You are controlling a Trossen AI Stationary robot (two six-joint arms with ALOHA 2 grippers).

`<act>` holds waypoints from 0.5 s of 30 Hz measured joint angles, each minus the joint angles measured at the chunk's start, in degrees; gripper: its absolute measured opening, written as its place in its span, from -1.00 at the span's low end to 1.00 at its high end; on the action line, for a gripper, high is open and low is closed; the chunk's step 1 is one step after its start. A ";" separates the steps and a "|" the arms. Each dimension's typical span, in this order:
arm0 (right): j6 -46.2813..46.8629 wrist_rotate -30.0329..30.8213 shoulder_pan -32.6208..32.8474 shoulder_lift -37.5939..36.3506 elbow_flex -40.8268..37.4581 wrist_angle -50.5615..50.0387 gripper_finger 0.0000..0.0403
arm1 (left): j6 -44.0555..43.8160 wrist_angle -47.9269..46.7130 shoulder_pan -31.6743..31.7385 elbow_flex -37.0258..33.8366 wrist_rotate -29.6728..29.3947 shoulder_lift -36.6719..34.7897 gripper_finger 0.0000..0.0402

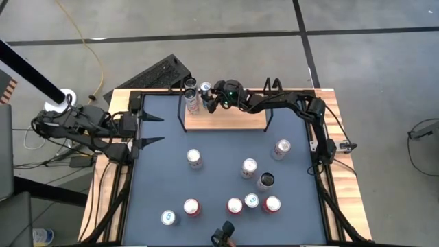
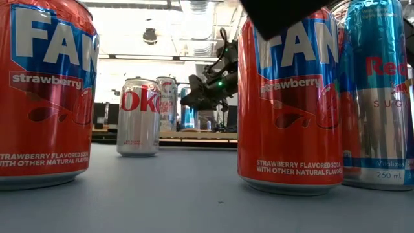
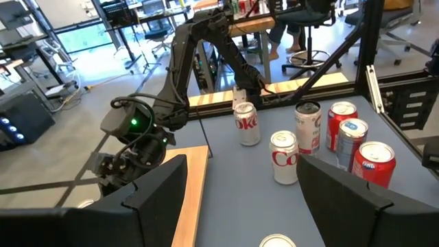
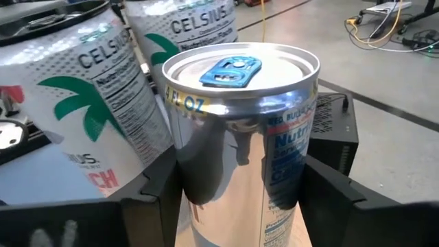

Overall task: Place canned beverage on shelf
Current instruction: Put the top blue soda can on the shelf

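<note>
right fingers [image 4: 240, 199]: flank silver can [image 4: 241, 137], grip unclear | shelf [image 1: 226, 116] left end | left fingers [image 1: 152, 129]: spread, table edge

From my remote seat this reads as a robotics lab or workshop floor, not a home. My overhead camera shows a bare grey concrete floor [image 1: 206, 27] crossed by dark taped lines, with a loose yellow cable [image 1: 92, 51] trailing over it. The dark blue-grey work table with a light-wood rim [image 1: 343, 206] stands on that floor. Through the left wrist camera I see black metal racks of equipment [image 3: 130, 20], wooden workbenches [image 3: 254, 24], black rolling office chairs [image 3: 309, 41] and a seated person's legs [image 3: 291, 31]. The table-level camera shows a white ceiling with strip lights [image 2: 194, 13] over an open hall.
</note>
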 joint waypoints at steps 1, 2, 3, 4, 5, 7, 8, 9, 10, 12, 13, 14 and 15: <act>-0.02 -0.01 0.01 0.00 0.00 -0.02 0.16 | -0.05 0.03 0.00 -0.02 0.00 0.00 0.32; -0.04 -0.01 0.01 0.00 0.00 -0.07 0.18 | -0.15 0.01 0.00 -0.02 0.00 0.00 0.32; -0.04 -0.04 0.04 0.00 0.00 -0.13 0.20 | -0.15 -0.02 0.00 -0.02 0.00 0.00 0.32; -0.05 -0.09 0.08 0.00 0.00 -0.19 0.22 | -0.15 0.00 0.00 -0.02 0.00 0.02 0.32; -0.10 -0.19 0.08 0.00 0.00 -0.23 0.24 | -0.19 -0.01 0.00 -0.02 0.00 0.02 0.32; -0.94 -0.40 0.14 0.00 0.00 -0.30 0.27 | -0.39 -0.01 0.00 -0.02 0.00 0.00 0.32; -1.36 -0.42 0.19 -0.15 0.00 -0.40 0.28 | -0.42 -0.06 0.00 -0.02 0.00 0.00 0.32; -1.71 -0.46 0.21 -0.28 -0.01 -0.68 0.29 | -0.42 -0.19 0.00 -0.02 0.00 0.00 0.32; -2.23 -0.64 0.23 -0.34 -0.02 -0.78 0.30 | -0.43 -0.37 0.00 -0.02 0.00 0.00 0.32; -2.55 -0.89 0.45 -0.35 -0.07 -0.88 0.33 | -0.47 -0.72 0.00 -0.02 0.00 0.00 0.32; -2.54 -1.15 0.43 -0.35 -0.09 -0.93 0.34 | -0.51 -1.03 0.00 -0.02 0.00 0.00 0.32; -2.53 -1.63 0.43 -0.35 -0.09 -0.93 0.36 | -0.54 -1.34 0.00 -0.02 0.00 0.00 0.32; -2.33 -2.01 0.43 -0.35 -0.09 -0.97 0.39 | -0.61 -1.45 0.00 -0.02 0.00 0.00 0.32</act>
